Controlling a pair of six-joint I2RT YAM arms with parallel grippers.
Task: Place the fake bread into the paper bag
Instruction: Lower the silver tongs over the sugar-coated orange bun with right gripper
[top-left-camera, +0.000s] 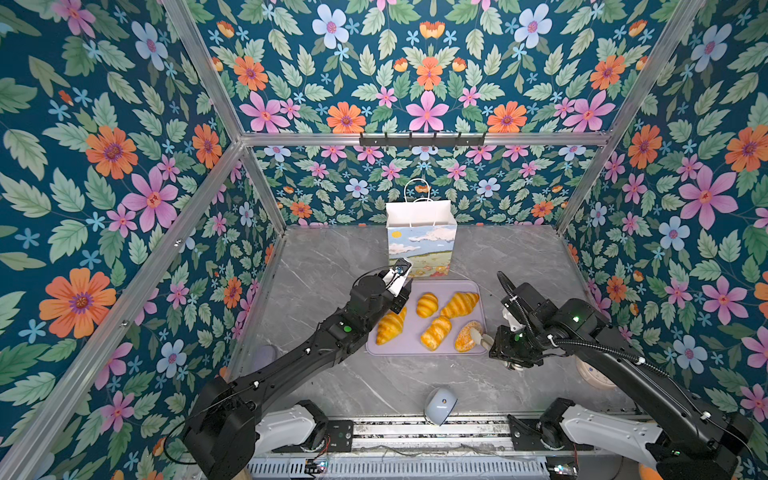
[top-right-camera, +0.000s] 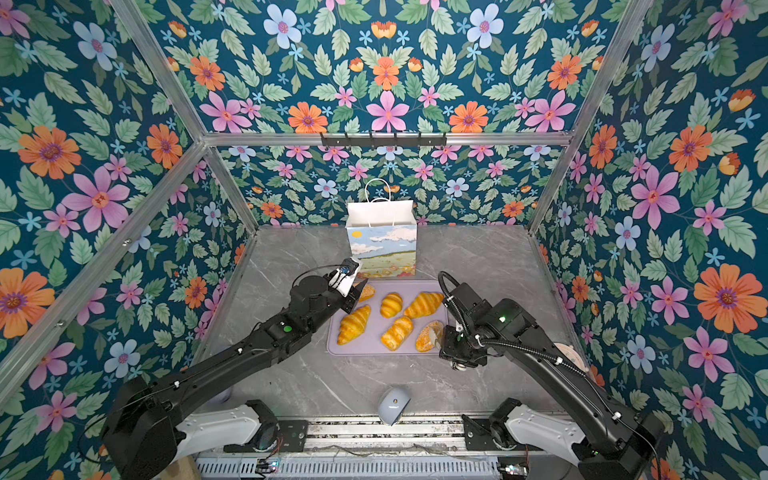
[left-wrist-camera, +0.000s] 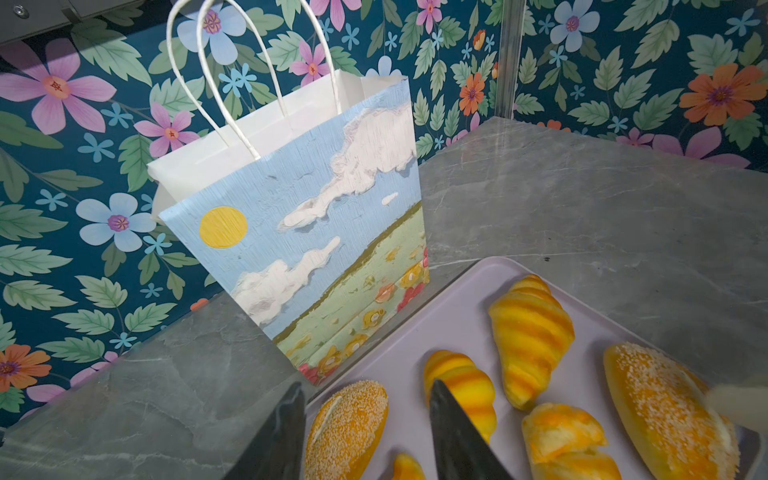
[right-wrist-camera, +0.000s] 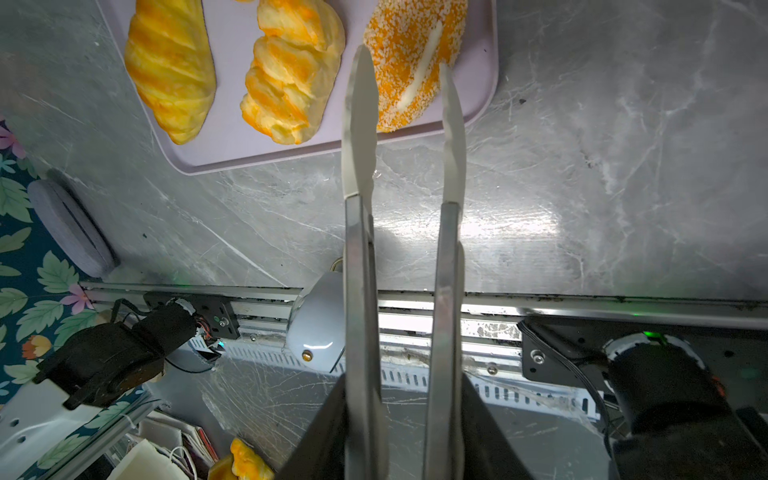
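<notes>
The fake bread (top-left-camera: 435, 332), 6 pieces, lies on the lavender tray (top-left-camera: 411, 350) on the table (top-left-camera: 332, 257), just before the paper bag (top-left-camera: 419, 245). My left jaws stand open astride 1 seeded bun (left-wrist-camera: 345, 428). My right jaws clamp metal tongs (right-wrist-camera: 360, 124), tips at the other seeded bun (right-wrist-camera: 409, 37).

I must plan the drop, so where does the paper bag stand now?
In both top views the paper bag stands upright at the back middle of the table, with the lilac tray just in front of it.
</notes>
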